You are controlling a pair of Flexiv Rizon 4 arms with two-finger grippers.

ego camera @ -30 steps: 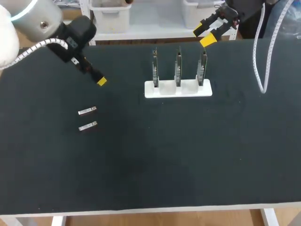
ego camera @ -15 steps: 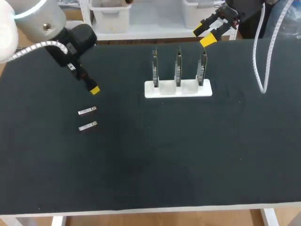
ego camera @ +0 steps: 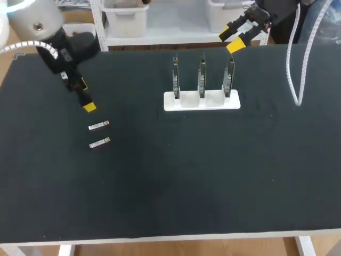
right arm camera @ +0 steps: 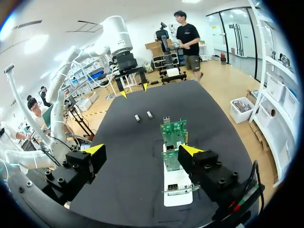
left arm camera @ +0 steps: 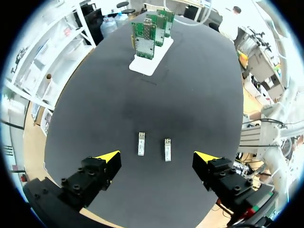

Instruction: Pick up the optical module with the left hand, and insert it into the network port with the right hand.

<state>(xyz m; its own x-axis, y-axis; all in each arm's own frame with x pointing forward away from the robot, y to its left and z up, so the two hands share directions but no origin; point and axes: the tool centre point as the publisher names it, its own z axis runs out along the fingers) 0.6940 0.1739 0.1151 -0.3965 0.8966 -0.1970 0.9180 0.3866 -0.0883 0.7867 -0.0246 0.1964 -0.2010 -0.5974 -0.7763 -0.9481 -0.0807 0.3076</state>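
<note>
Black tabletop [ego camera: 170, 192]. Two optical modules [left arm camera: 141, 143] flat, just ahead of L fingers [left arm camera: 108, 157]: wide, empty. R fingers [right arm camera: 94, 150] wide, empty, near board stand [ego camera: 201, 101]. Wrist views show green board faces; head view only edges.

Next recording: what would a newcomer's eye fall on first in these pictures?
First, the white stand holding three upright green circuit boards, toward the far middle of the black table. Next, two small silver optical modules lying side by side at the left, with the open left gripper hanging close by them; the open right gripper sits beyond the stand at the far edge.
</note>
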